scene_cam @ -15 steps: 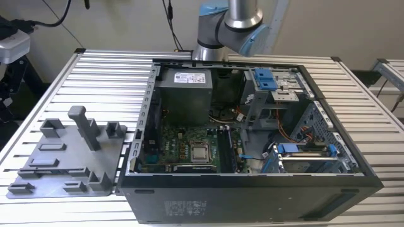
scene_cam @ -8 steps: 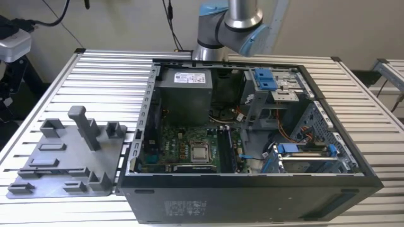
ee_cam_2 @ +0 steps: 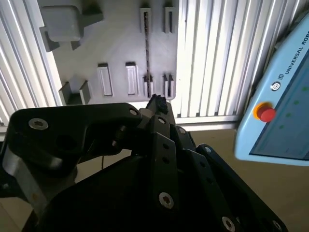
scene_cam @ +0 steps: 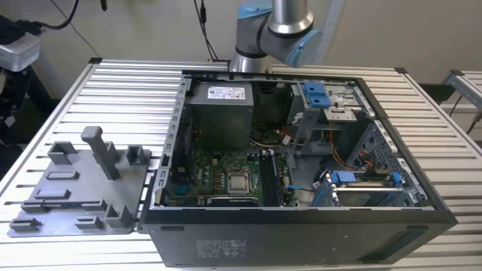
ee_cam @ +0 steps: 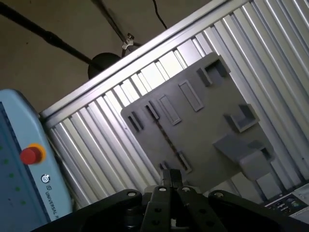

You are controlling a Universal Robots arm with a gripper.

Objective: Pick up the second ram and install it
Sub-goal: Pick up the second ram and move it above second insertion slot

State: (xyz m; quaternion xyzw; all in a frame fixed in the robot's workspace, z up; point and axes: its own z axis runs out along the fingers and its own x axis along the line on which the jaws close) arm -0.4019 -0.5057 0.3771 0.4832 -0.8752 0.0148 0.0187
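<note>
1. Approach step, we judged: the black gripper [ee_cam: 170, 176] faced the grey plastic tray [ee_cam: 207, 121], well apart, jaws together, empty.
2. The second ram [ee_cam_2: 147, 48], a thin dark board, stood edgewise near the tray's edge.
3. We reckoned grasping needed opened, aligned jaws.

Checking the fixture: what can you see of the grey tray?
The grey tray is a flat, matte, plastic-looking plate lying on the slatted metal table, at the exterior view's left of the computer case. Blocks, slotted holders and one tall post rise from it; a thin ram stick stands edgewise between holders.
</note>
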